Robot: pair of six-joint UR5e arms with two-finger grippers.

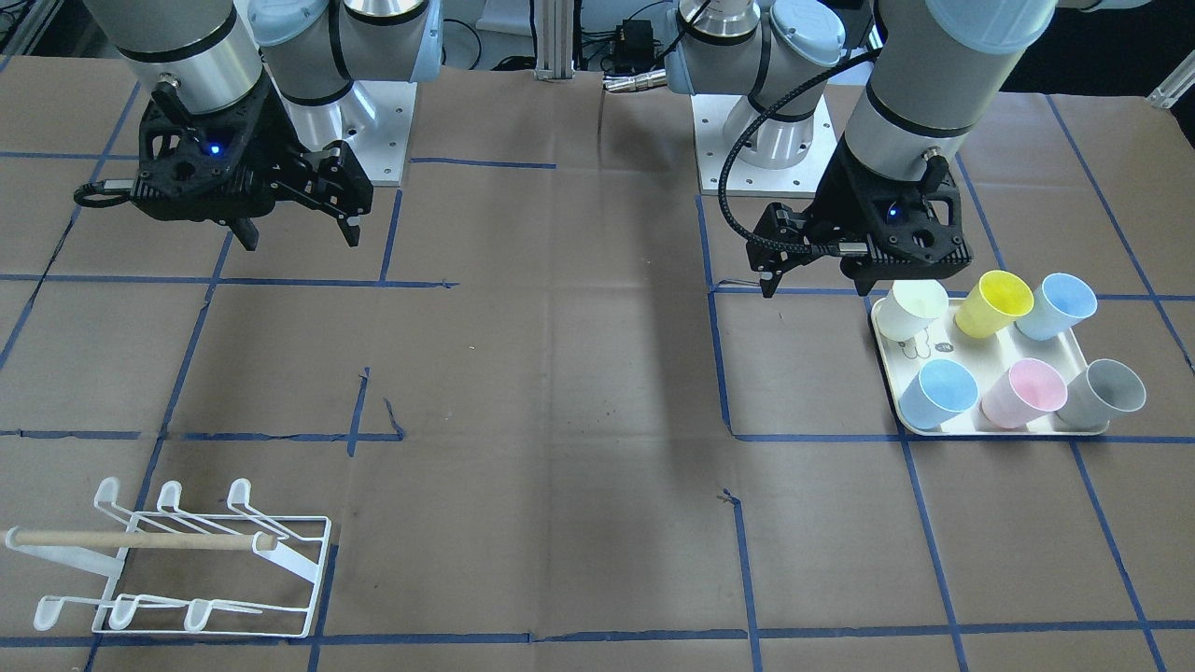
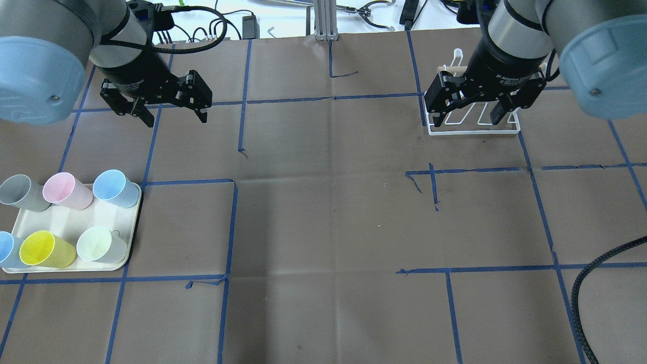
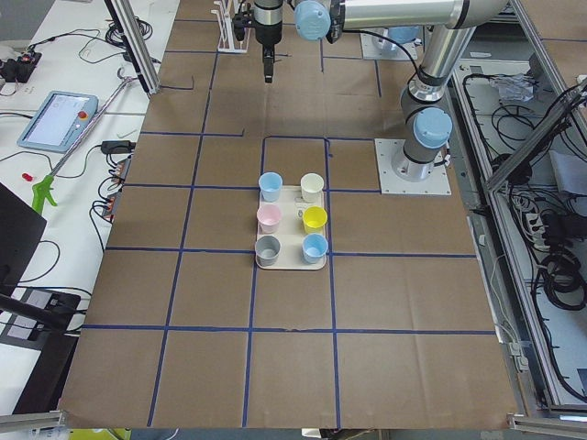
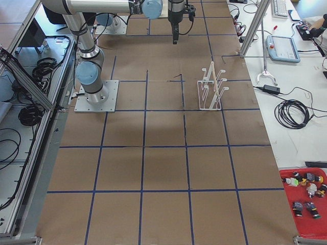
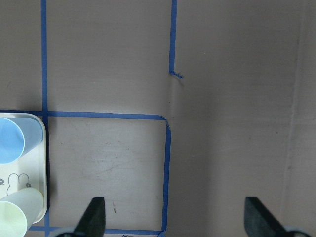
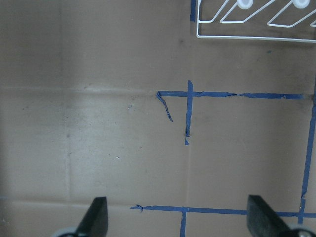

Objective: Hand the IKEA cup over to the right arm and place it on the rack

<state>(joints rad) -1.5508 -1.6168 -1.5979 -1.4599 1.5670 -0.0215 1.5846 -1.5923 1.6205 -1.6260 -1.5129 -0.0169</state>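
Observation:
Several coloured IKEA cups stand on a cream tray (image 2: pixel 71 267): grey (image 2: pixel 20 192), pink (image 2: pixel 65 189), blue (image 2: pixel 116 188), yellow (image 2: pixel 43 249), pale green (image 2: pixel 98 245) and a second blue one at the view's edge. My left gripper (image 2: pixel 176 115) is open and empty, raised beyond the tray. Its wrist view shows the blue cup (image 5: pixel 12 140) and the pale green cup (image 5: pixel 17 217) at the left edge. My right gripper (image 2: pixel 466 120) is open and empty, hovering in front of the white wire rack (image 2: pixel 475 130). The rack (image 1: pixel 187 560) holds a wooden rod.
Brown paper with blue tape lines covers the table (image 2: pixel 323 217). Each arm's base plate (image 1: pixel 383 131) sits at the robot's edge. A red bin of small items (image 4: pixel 306 199) stands off the table in the exterior right view.

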